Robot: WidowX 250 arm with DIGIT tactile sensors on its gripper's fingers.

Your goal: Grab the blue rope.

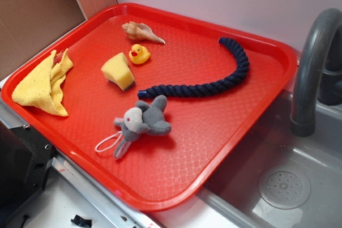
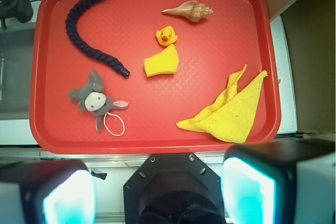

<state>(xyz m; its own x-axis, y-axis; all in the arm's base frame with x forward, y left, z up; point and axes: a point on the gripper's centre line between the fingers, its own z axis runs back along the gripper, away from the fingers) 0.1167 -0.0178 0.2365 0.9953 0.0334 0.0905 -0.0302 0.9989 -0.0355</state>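
Note:
The blue rope point(image 1: 214, 86) point(image 2: 73, 32) is a thick navy twisted cord lying in a hook-shaped curve on the red tray point(image 1: 214, 153) point(image 2: 157, 124), on the side nearest the sink. One blunt end lies close to the grey plush toy point(image 1: 143, 122) point(image 2: 93, 99). In the wrist view my gripper point(image 2: 157, 192) hovers high over the tray's near edge, far from the rope. It is open, its fingers point(image 2: 247, 192) wide apart with nothing between them. The gripper does not show in the exterior view.
Also on the tray are a yellow rubber duck point(image 1: 139, 53), a yellow sponge point(image 1: 118, 70), a seashell point(image 1: 141, 32) and a crumpled yellow cloth point(image 1: 43, 86). A grey faucet point(image 1: 312, 62) and a sink basin point(image 1: 283, 185) adjoin the tray's rope side.

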